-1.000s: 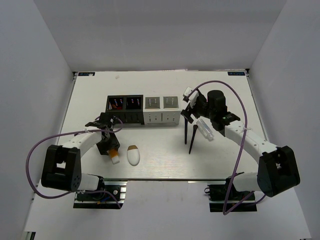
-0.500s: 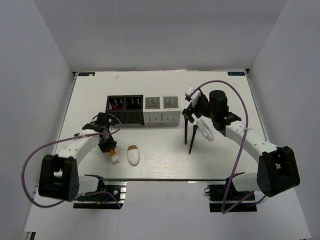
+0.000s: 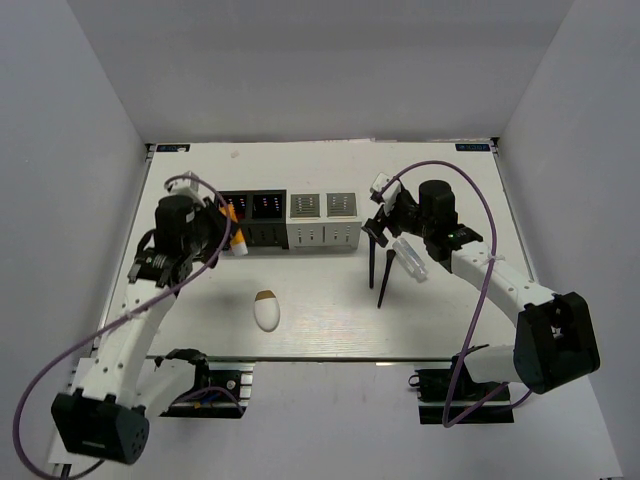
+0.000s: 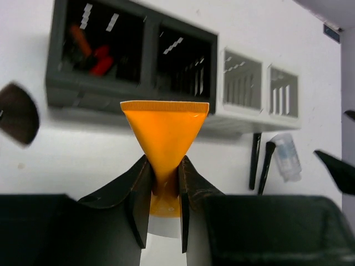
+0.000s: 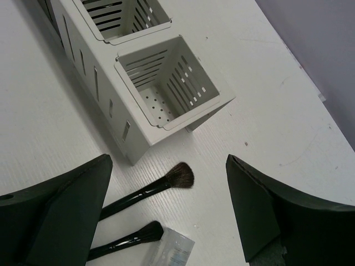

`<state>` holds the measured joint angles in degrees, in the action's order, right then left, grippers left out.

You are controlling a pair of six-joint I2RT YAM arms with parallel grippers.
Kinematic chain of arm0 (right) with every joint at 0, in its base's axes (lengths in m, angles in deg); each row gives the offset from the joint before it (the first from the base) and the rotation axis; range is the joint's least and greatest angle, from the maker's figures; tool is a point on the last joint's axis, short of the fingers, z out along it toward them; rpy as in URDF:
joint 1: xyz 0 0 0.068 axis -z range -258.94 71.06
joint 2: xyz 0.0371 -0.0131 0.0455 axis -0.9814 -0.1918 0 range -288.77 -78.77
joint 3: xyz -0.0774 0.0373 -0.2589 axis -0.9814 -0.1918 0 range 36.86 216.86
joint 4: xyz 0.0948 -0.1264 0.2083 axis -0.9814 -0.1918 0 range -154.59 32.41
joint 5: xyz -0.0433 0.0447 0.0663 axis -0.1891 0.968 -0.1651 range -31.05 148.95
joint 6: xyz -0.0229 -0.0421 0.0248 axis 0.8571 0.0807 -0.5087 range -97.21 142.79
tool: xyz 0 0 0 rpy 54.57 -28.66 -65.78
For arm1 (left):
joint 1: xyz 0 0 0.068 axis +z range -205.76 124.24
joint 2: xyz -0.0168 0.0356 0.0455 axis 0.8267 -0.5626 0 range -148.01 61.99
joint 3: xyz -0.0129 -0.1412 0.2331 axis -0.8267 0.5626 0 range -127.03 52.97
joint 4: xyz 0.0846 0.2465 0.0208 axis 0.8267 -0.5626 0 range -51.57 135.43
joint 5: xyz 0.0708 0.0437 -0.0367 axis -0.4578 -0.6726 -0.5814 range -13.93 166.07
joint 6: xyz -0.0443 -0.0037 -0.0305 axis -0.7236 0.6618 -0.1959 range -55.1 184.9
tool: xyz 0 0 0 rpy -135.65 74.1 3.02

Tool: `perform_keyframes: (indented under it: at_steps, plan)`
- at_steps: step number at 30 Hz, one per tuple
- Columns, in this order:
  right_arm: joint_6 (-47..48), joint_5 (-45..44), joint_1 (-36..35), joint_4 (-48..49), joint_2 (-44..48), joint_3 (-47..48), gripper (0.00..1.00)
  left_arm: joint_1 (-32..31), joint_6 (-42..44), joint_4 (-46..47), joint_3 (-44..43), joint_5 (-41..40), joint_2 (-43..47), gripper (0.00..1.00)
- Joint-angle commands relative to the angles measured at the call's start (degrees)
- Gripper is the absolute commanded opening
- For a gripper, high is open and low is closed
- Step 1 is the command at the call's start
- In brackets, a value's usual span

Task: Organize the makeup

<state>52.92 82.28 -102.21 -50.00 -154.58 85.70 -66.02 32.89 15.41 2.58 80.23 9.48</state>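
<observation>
My left gripper [image 3: 226, 230] is shut on the orange tube [image 3: 233, 222], white cap down, and holds it above the table in front of the black organizer [image 3: 250, 232]. In the left wrist view the tube [image 4: 165, 130] is pinched between my fingers [image 4: 138, 188]. Red sticks [image 4: 94, 52] lie in the organizer's left compartment. The white egg-shaped piece [image 3: 265, 311] lies on the table near the front. My right gripper [image 3: 386, 216] is open above two black brushes [image 5: 158, 187] [image 5: 130, 237] and the clear bottle [image 5: 173, 250].
The grey-white organizer [image 3: 323, 232] stands to the right of the black one, its compartments [image 5: 166, 88] holding nothing. The brushes [image 3: 372, 262] and the bottle [image 3: 410, 258] lie right of it. The table's front edge [image 3: 330, 357] is near the egg piece.
My left arm has lifted the orange tube off the table near the egg piece and carried it back and up to the black organizer. The right arm has barely moved.
</observation>
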Motion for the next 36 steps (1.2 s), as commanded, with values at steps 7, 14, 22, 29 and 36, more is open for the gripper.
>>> perform_keyframes:
  at_steps: [7,14,22,29,36]
  plan:
    - [-1.5,2.2,0.2,2.6,0.7,-0.8,0.89,-0.2,3.5,19.6,-12.4,2.9,-19.2,0.22]
    - [-1.7,1.4,0.2,2.1,1.7,-1.5,0.89,-0.7,4.1,28.0,-12.8,2.9,-26.0,0.23]
    - [-0.9,0.9,0.3,1.1,1.5,-1.2,0.89,-2.3,3.4,33.9,-13.4,1.6,-31.2,0.25]
    - [-0.6,0.5,0.3,0.8,1.3,-1.0,0.89,-4.1,4.2,34.2,-14.4,-0.9,-34.6,0.3]
    - [-0.5,0.0,0.5,0.7,1.7,-1.4,0.89,-5.7,4.9,32.7,-14.1,-3.4,-36.2,0.44]
